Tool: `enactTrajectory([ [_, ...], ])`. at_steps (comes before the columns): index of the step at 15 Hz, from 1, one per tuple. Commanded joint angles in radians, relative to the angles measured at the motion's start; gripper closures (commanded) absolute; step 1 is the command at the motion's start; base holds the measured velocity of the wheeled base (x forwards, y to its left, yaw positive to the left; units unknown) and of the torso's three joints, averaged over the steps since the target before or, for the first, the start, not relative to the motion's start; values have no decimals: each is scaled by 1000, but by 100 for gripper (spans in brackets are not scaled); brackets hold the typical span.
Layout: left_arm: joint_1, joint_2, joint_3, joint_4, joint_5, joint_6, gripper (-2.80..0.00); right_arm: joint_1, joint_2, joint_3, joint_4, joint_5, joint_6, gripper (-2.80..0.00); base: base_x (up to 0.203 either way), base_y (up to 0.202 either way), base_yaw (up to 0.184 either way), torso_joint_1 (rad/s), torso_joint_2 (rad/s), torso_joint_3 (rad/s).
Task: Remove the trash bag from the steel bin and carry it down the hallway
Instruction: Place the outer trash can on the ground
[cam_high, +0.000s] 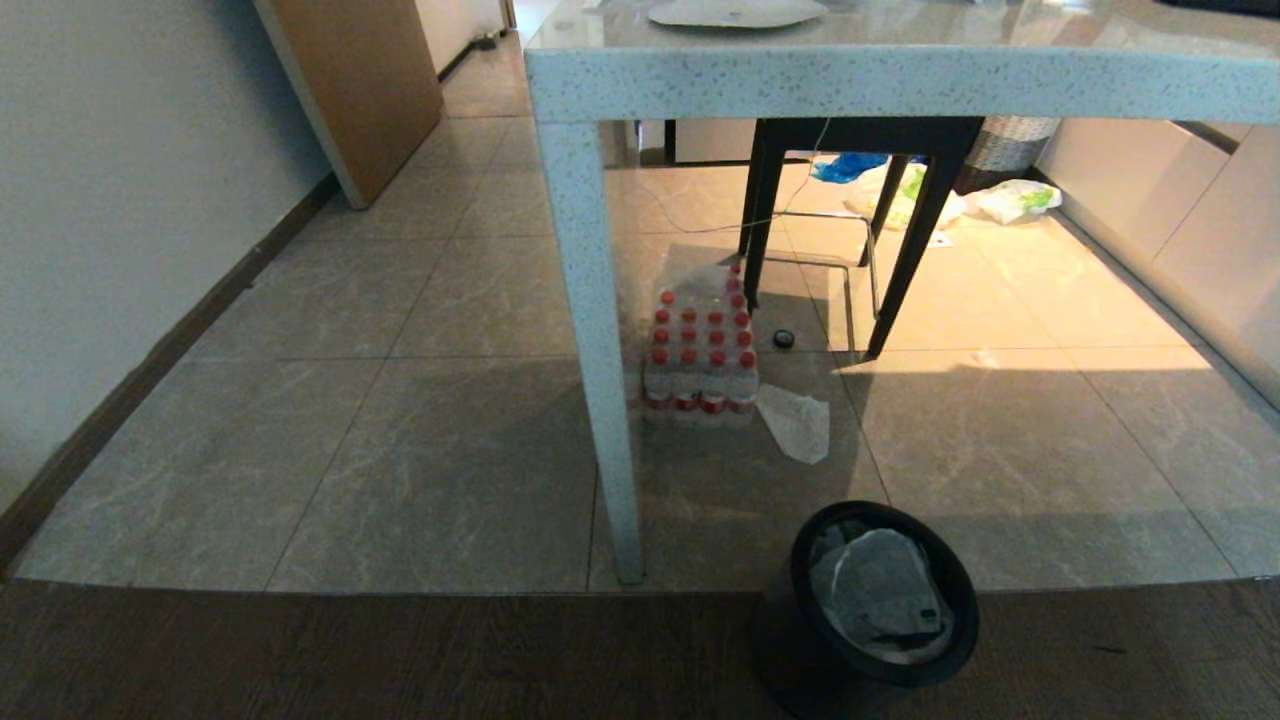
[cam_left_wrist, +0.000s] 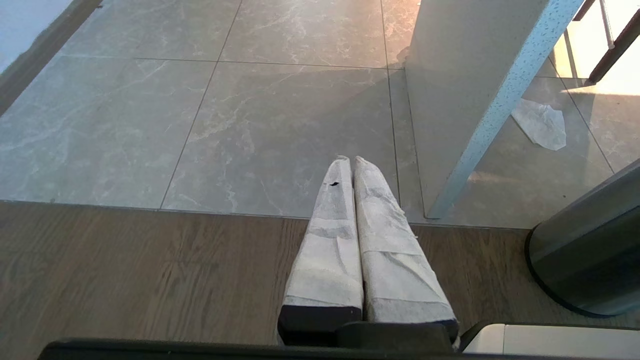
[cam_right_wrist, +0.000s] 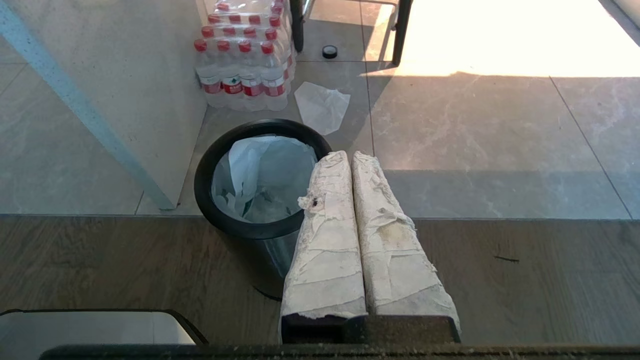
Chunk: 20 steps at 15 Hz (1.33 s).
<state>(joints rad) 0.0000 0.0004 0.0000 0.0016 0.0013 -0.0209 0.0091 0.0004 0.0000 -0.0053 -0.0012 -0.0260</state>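
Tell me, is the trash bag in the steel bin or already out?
In. The trash bag lies crumpled inside the steel bin, below its black rim.

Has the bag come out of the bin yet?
No, in the right wrist view the trash bag sits inside the bin, and the right gripper is shut on nothing.

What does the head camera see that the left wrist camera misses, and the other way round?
Only the head view shows the trash bag inside the steel bin and the pack of bottles. Only the left wrist view shows the left hand, shut and holding nothing. Both show the table leg, the plastic scrap and the tiled floor.
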Motion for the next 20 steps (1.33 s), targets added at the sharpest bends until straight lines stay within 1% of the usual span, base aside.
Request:
enactTrajectory([
  [1,0,0,0,0,0,-1,0,0,0,4,-1,0,0,0,0,0,0,0,0,0],
  [3,0,0,0,0,0,-1,0,0,0,3,-1,11,-31,0,0,0,0,0,0,0],
  [5,0,0,0,0,0,-1,0,0,0,-12,22,9,-41,0,0,0,0,0,0,0],
  [7,0,0,0,0,0,-1,0,0,51,-125,72,10,-39,0,0,0,0,0,0,0],
  [8,0,0,0,0,0,-1,0,1,107,-225,130,10,-39,0,0,0,0,0,0,0],
  [10,0,0,0,0,0,-1,0,2,269,-433,291,10,-39,0,0,0,0,0,0,0],
  [12,0,0,0,0,0,-1,0,5,450,-552,403,19,-40,0,0,0,0,0,0,0],
  [14,0,0,0,0,0,-1,0,19,654,-654,441,30,-32,0,0,0,0,0,0,0],
  [17,0,-1,0,0,0,-1,0,39,1002,-807,458,21,56,0,0,0,0,0,0,0],
  [20,0,0,0,0,0,-1,0,55,1302,-880,440,15,110,0,0,0,0,0,0,0],
])
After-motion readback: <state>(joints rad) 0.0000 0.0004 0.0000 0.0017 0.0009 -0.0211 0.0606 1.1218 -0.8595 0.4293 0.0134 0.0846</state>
